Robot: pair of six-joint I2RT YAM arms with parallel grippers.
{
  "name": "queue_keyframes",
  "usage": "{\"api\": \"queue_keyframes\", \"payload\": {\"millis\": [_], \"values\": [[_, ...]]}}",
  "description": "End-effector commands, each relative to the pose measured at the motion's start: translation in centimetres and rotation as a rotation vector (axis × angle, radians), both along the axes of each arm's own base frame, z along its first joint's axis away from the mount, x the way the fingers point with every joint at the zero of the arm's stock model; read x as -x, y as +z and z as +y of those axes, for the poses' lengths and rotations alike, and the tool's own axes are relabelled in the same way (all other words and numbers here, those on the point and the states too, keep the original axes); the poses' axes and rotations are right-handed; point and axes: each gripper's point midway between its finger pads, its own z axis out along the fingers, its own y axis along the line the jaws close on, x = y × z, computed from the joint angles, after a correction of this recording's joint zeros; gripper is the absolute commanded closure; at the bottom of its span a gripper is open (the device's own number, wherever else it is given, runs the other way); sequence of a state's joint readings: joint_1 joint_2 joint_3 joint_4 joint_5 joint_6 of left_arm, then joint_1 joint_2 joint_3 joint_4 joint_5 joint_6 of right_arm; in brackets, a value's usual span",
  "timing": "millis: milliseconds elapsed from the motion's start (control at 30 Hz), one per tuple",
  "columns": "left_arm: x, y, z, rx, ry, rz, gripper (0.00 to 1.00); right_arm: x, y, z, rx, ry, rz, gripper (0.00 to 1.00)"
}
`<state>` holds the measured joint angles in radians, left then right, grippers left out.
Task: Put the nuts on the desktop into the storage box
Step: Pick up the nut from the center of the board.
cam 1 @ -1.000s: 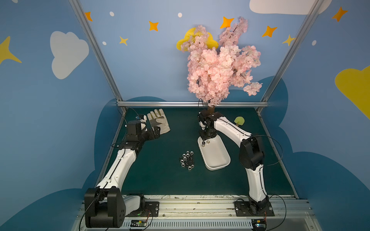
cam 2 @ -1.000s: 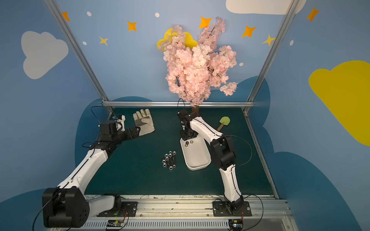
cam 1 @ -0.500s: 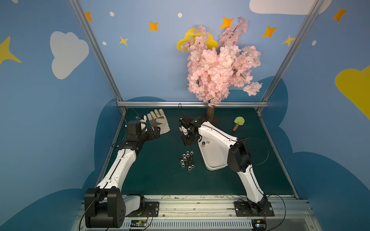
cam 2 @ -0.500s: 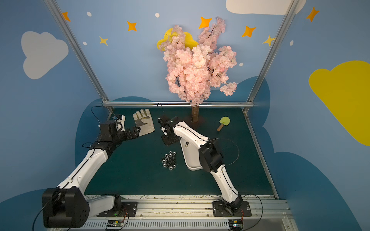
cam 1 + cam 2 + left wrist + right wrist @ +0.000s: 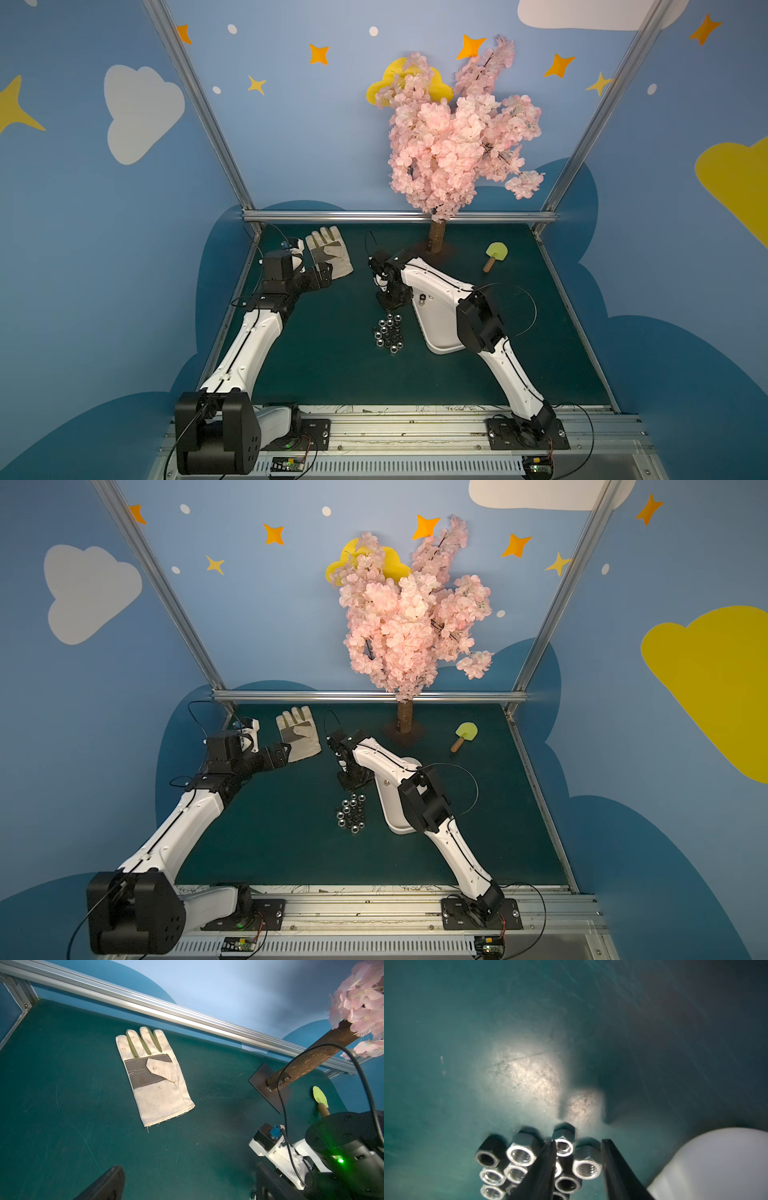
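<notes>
Clock frame: on the desktop (image 5: 332, 370) as both top views show it, 12 o'clock is the far rail and 6 o'clock is the rail with the arm bases.
Nuts: the nuts (image 5: 388, 332) (image 5: 352, 814) lie in one tight cluster on the green surface near the middle of the desktop. Many touch each other and most show their threaded holes upward.
Storage box: the storage box (image 5: 440, 338) (image 5: 395, 818) sits just beside the cluster at its 3 o'clock. Its right side is covered by the right arm.
Right claw: the right gripper (image 5: 390, 302) (image 5: 353, 781) points down at the 12 o'clock edge of the cluster.
Right claw state: it is partly open, with a narrow gap between the two black fingers and nothing clamped.
Nuts against the claw: in the right wrist view the right gripper (image 5: 578, 1142) frames the outermost nuts (image 5: 529, 1163). Several nuts show in the gap and another is half hidden behind a finger (image 5: 544, 1167). I cannot tell whether the tips touch metal. A rounded corner of the storage box (image 5: 716, 1165) shows close by.
Left claw: the left gripper (image 5: 322, 276) (image 5: 189, 1167) is at about 10 o'clock on the desktop, well apart from the nuts. It is spread wide and holds nothing.
Glove: a beige work glove (image 5: 330, 257) (image 5: 153, 1080) lies flat at 11 o'clock, with its cuff end nearest the left gripper.
Far side: the pink blossom tree (image 5: 457, 137) stands at 12 o'clock, and a small green spatula toy (image 5: 495, 254) lies near 1 o'clock.
</notes>
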<state>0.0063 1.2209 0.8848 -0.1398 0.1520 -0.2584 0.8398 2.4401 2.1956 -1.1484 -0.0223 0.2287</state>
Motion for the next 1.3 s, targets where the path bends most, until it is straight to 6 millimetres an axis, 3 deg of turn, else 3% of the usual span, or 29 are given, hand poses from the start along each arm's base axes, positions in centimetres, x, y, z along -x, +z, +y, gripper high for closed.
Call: {"api": "queue_keyframes", "payload": {"millis": [0,167,567,667,767,867,1033,1133,1267], "values": [[-0.1,1.4,0.2,-0.003,0.005,-0.035,0.0,1.2,-0.4,0.4,0.01,0.008,0.034,0.59],[0.0,1.4,0.3,-0.005,0.008,-0.036,0.0,1.8,-1.0,0.6,0.025,0.02,0.04,0.6],[0.1,1.4,0.4,-0.009,0.012,-0.037,0.0,2.1,-3.1,-1.2,0.114,0.019,0.041,0.64],[0.1,1.5,0.3,-0.008,0.012,-0.038,0.0,2.4,-3.3,-1.3,0.124,0.022,0.04,0.7],[0.2,1.5,0.4,-0.01,0.013,-0.038,0.0,2.4,-2.8,-1.2,0.125,0.025,0.018,0.85],[0.2,1.7,0.4,-0.009,0.016,-0.047,0.0,1.7,-0.7,-0.6,0.092,0.03,-0.04,0.89],[-0.4,1.6,0.0,0.027,0.006,-0.056,0.0,-0.4,7.0,-0.5,-0.006,0.009,-0.197,0.91],[-0.5,1.7,-0.3,0.046,-0.001,-0.059,0.0,-1.1,11.2,-2.3,-0.059,-0.04,-0.253,0.91],[-0.5,1.7,-0.4,0.047,-0.005,-0.063,0.0,-1.3,13.8,-6.4,-0.07,-0.117,-0.268,0.91]]}}
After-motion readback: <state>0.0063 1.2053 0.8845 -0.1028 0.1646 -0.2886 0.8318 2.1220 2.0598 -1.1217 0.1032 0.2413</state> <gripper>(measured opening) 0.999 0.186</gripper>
